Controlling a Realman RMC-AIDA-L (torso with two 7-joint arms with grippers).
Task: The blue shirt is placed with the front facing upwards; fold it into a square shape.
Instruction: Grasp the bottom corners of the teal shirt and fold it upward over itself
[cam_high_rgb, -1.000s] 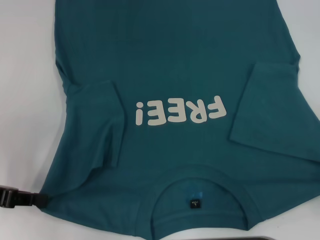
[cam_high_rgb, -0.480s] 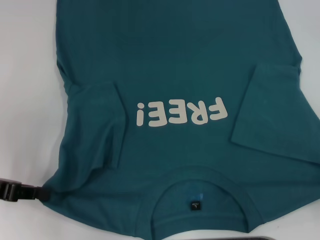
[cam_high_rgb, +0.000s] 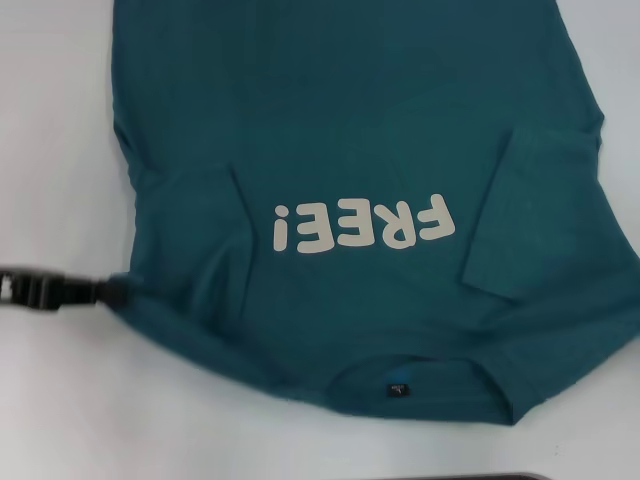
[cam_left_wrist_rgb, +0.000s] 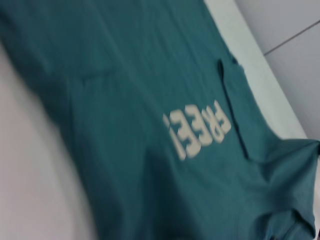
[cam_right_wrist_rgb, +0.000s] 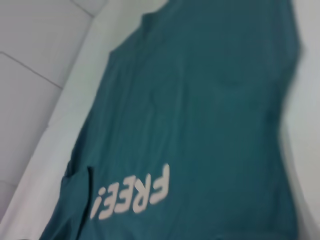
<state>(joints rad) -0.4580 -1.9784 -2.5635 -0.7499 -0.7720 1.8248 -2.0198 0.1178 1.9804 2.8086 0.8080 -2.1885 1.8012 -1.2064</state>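
Collar-end fold in progress, left gripper (cam_high_rgb: 112, 292) clamped on the near-left shoulder of the blue shirt (cam_high_rgb: 350, 120).

Shirt lies front-up on the white table (cam_high_rgb: 50, 130), both sleeves folded in, collar (cam_high_rgb: 400, 385) nearest the robot with its edge lifted. Right gripper out of view. Next, probably: carry the near edge farther over the FREE! lettering (cam_high_rgb: 362, 226), keeping it level.

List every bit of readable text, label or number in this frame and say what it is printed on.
"FREE!" in white letters on the chest of the blue shirt, upside down in the head view; it also shows in both wrist views.
Small black label inside the collar: it carries a tiny mark, too small to read.
No other text, brand or number is visible.
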